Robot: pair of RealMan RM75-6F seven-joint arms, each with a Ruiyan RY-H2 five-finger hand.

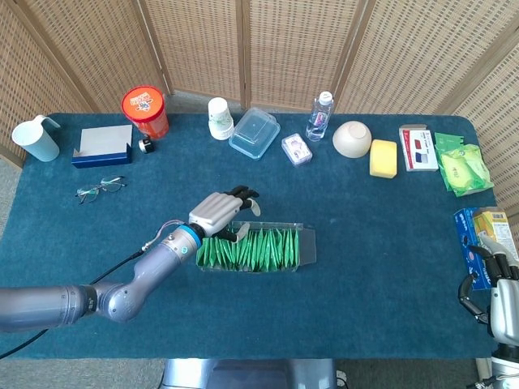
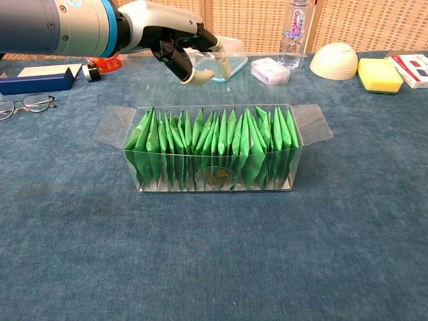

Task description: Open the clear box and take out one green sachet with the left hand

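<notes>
The clear box (image 2: 313, 124) stands at mid-table, packed with a row of upright green sachets (image 2: 214, 144). Its transparent lid (image 2: 267, 87) stands up along the far side and both end flaps are spread out. My left hand (image 2: 177, 43) hovers over the box's far left part with its fingers bent down at the lid's top edge; it holds no sachet. In the head view the left hand (image 1: 220, 212) sits just behind the box (image 1: 306, 243) and its sachets (image 1: 251, 250). My right hand (image 1: 501, 298) hovers at the table's near right corner, holding nothing.
Glasses (image 1: 100, 189) lie to the left of the box. Along the back stand a red tub (image 1: 145, 111), a paper cup (image 1: 220, 118), a clear container (image 1: 255, 133), a bottle (image 1: 319, 116), a bowl (image 1: 352, 138) and a yellow sponge (image 1: 383, 158). Packets lie at the right edge.
</notes>
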